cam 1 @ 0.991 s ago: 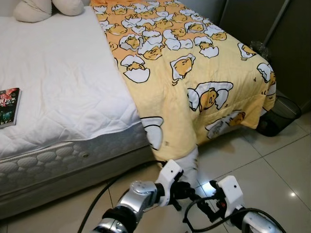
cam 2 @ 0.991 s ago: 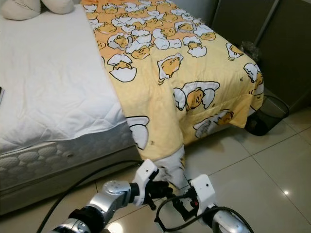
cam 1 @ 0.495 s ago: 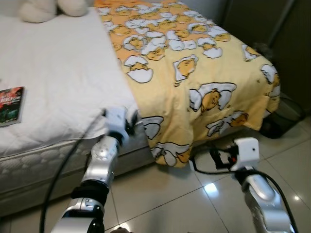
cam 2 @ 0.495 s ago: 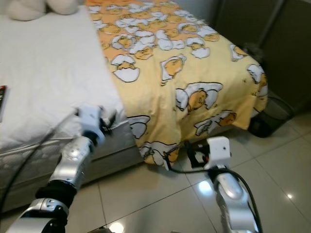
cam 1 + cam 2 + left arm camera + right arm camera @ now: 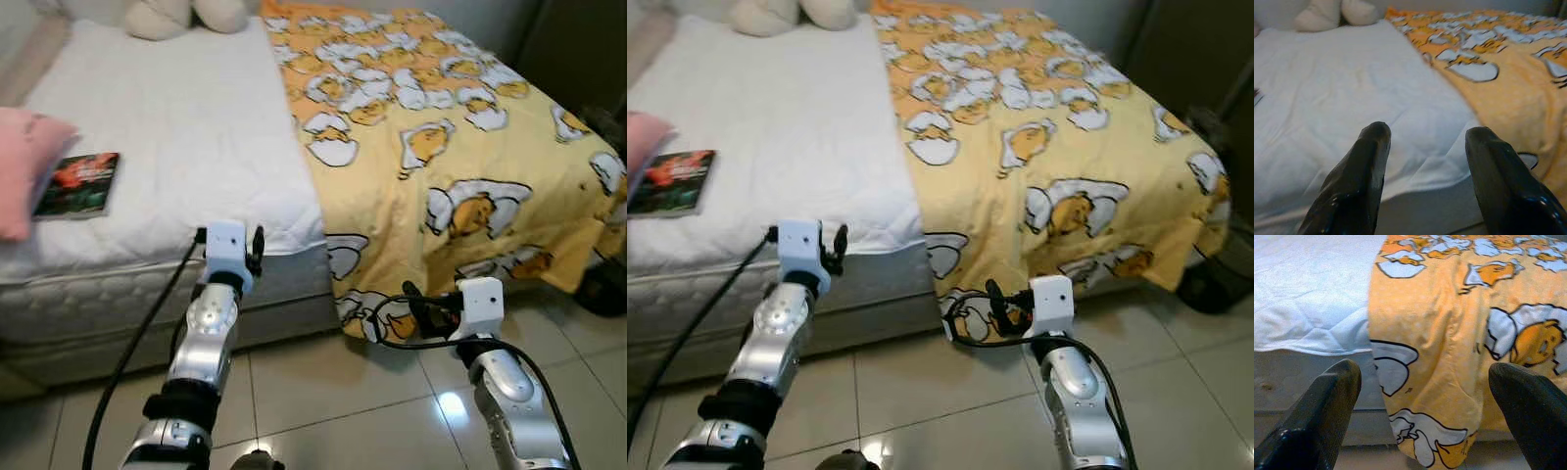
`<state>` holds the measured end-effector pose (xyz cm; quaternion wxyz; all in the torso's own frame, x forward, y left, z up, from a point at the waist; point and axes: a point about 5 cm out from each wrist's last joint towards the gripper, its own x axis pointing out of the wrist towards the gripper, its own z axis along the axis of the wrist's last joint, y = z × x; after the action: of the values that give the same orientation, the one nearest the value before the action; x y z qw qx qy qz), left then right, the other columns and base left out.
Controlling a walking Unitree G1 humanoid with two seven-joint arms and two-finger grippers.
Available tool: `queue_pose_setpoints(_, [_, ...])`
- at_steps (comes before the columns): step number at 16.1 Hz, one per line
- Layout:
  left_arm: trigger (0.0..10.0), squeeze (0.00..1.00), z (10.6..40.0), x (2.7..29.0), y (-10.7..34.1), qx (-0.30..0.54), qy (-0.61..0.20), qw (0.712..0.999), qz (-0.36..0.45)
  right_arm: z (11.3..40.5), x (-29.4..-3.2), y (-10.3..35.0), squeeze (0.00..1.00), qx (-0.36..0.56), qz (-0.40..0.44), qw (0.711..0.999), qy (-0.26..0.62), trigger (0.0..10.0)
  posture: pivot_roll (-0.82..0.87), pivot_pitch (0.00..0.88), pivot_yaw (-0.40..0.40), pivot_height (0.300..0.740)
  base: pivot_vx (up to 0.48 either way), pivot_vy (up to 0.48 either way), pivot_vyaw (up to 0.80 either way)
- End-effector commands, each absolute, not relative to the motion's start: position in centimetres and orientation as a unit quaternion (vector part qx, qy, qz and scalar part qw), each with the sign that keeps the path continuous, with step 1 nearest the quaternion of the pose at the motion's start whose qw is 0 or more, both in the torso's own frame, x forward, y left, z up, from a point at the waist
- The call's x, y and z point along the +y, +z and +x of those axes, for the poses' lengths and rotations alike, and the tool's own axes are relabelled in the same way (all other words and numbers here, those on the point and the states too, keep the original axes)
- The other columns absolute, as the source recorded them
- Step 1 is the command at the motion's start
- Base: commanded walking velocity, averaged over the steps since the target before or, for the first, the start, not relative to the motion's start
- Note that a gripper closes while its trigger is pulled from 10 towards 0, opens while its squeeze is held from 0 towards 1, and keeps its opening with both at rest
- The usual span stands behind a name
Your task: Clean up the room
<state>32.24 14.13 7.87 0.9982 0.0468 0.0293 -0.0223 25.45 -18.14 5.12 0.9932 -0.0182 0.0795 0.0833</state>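
A yellow blanket [image 5: 460, 137] printed with egg characters covers the right half of the bed and hangs over its side down to the floor. The white mattress cover [image 5: 176, 127] lies bare on the left half. My left gripper [image 5: 257, 250] is open at the mattress edge, just left of the blanket's border; in the left wrist view its fingers [image 5: 1364, 171] frame the white cover. My right gripper [image 5: 411, 302] is open, about level with the mattress top, pointing at the blanket's hanging hem [image 5: 367, 311]. In the right wrist view its fingers [image 5: 1327, 406] stand wide apart before that hem.
A book [image 5: 78, 183] lies on the bed's left part beside a pink pillow [image 5: 22, 166]. Cream cushions [image 5: 186, 14] sit at the head. A dark bin [image 5: 600, 292] stands on the tiled floor [image 5: 323, 392] at the far right.
The camera has swung left, bringing the pink pillow into view. My left gripper rose from the blanket's low corner to the mattress edge. My right gripper lifted and now faces the hem.
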Motion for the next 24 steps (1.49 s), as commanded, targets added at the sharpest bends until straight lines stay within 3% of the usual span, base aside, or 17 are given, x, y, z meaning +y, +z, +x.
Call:
queue_pose_setpoints(1, [10.0,0.00,32.4,13.9,8.0,0.025,-0.026,0.997,0.070,25.5,-18.0,5.1,0.00,0.074,-0.021,0.993,0.085,10.0,-0.02,0.000,0.013,0.732,0.000,0.000,0.52])
queue_pose_setpoints(3, [10.0,0.00,32.7,14.2,8.8,0.011,0.001,0.997,0.072,25.7,-18.3,6.0,0.00,0.034,-0.005,0.998,0.060,10.0,-0.02,0.000,0.006,0.732,0.000,0.000,0.52])
queue_pose_setpoints(4, [10.0,1.00,32.6,15.0,9.8,-0.019,0.023,0.994,0.105,25.9,-18.5,7.2,0.00,0.003,0.008,0.999,0.045,10.0,-0.02,0.000,0.011,0.732,0.000,0.000,0.68])
queue_pose_setpoints(8, [10.0,1.00,33.0,15.2,12.0,-0.046,0.022,0.997,0.061,26.7,-17.9,9.0,0.00,-0.028,-0.014,0.998,0.051,10.0,-0.02,0.000,0.006,0.732,0.000,0.000,0.67])
queue_pose_setpoints(10, [10.0,1.00,32.9,13.8,11.9,-0.051,-0.007,0.997,0.056,26.9,-17.9,8.3,0.00,-0.009,-0.010,0.998,0.055,10.0,-0.01,0.000,-0.003,0.732,0.000,-0.472,0.59])
queue_pose_setpoints(14, [10.0,1.00,32.0,13.1,10.8,-0.030,-0.008,0.998,0.049,26.7,-17.8,7.8,0.00,0.006,-0.014,0.998,0.063,10.0,-0.02,0.000,-0.007,0.732,0.000,-0.452,0.55])
queue_pose_setpoints(17, [10.0,1.00,32.1,14.3,9.2,0.025,-0.007,0.999,0.040,27.0,-18.5,7.5,0.00,0.005,0.004,0.999,0.052,10.0,0.00,0.000,0.020,0.732,0.106,0.000,0.53])
queue_pose_setpoints(18, [10.0,0.00,32.1,14.8,9.1,0.030,0.000,0.999,0.039,27.1,-18.6,7.5,0.00,0.004,0.007,0.999,0.050,10.0,0.01,0.000,0.024,0.732,0.000,0.000,0.53])
queue_pose_setpoints(24, [10.0,0.00,31.8,14.8,9.3,0.020,0.001,0.999,0.046,27.4,-17.9,7.0,0.00,0.018,-0.001,0.997,0.078,10.0,0.02,0.000,0.021,0.732,0.000,0.000,0.53])
